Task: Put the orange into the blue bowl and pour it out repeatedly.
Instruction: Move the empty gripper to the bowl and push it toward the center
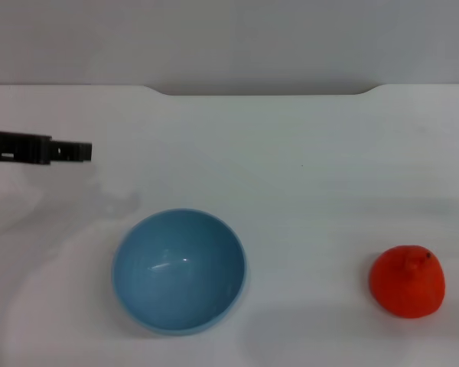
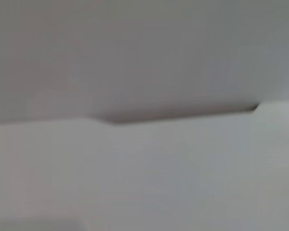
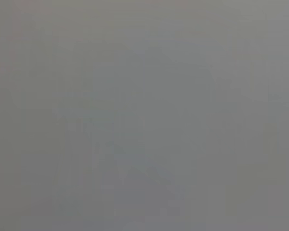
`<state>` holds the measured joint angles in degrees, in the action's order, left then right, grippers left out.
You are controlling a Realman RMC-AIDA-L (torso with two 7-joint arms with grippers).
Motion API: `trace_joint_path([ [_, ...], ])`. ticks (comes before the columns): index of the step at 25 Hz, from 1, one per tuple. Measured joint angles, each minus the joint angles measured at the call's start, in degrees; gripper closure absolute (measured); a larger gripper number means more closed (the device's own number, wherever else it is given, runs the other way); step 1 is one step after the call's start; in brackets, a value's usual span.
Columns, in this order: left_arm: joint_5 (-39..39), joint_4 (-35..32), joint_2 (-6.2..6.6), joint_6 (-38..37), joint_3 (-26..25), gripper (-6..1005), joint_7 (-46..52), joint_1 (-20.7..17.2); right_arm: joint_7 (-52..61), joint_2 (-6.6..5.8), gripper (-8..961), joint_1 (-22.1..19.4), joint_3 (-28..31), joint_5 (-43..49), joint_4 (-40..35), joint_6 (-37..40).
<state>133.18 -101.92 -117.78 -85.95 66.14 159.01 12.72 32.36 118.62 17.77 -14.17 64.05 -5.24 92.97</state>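
The blue bowl (image 1: 179, 271) stands upright and empty on the white table, front and left of centre in the head view. The orange (image 1: 407, 280) lies on the table at the front right, well apart from the bowl. My left gripper (image 1: 84, 151) reaches in from the left edge as a thin black bar, behind and to the left of the bowl, touching nothing. My right gripper is out of view. Neither wrist view shows the bowl or the orange.
The white table (image 1: 291, 176) ends at a far edge with a shallow notch (image 1: 264, 92), and a grey wall stands behind it. The left wrist view shows that far edge (image 2: 178, 114) and the wall. The right wrist view shows only plain grey.
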Motion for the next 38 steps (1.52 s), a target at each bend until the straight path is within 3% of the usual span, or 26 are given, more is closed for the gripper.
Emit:
trace_joint_path([
  [6, 3.40, -5.58, -0.13, -4.98, 4.74, 320, 3.50, 0.86, -0.53, 0.00, 342, -0.56, 1.99, -0.12, -0.51, 0.36],
  [12, 6.00, -5.17, -0.19, -5.03, 8.98, 321, 4.29, 3.04, -2.08, 0.27, 342, -1.80, 2.04, -0.15, -0.15, 1.10],
  [20, 11.60, -1.43, -0.23, -9.21, 14.84, 320, 4.97, 8.07, -2.84, 0.34, 342, -2.91, 2.04, -0.13, 0.00, 1.20],
  [27, 16.13, 2.46, -0.77, -9.76, 19.40, 321, 5.89, 9.53, -2.89, 0.20, 342, -3.27, 2.13, -0.08, -1.19, 1.26],
  [38, 17.90, 8.16, -0.79, -6.68, 19.95, 321, 5.94, 10.11, -2.92, 0.20, 342, -3.76, 2.13, 0.22, -1.26, 1.37],
])
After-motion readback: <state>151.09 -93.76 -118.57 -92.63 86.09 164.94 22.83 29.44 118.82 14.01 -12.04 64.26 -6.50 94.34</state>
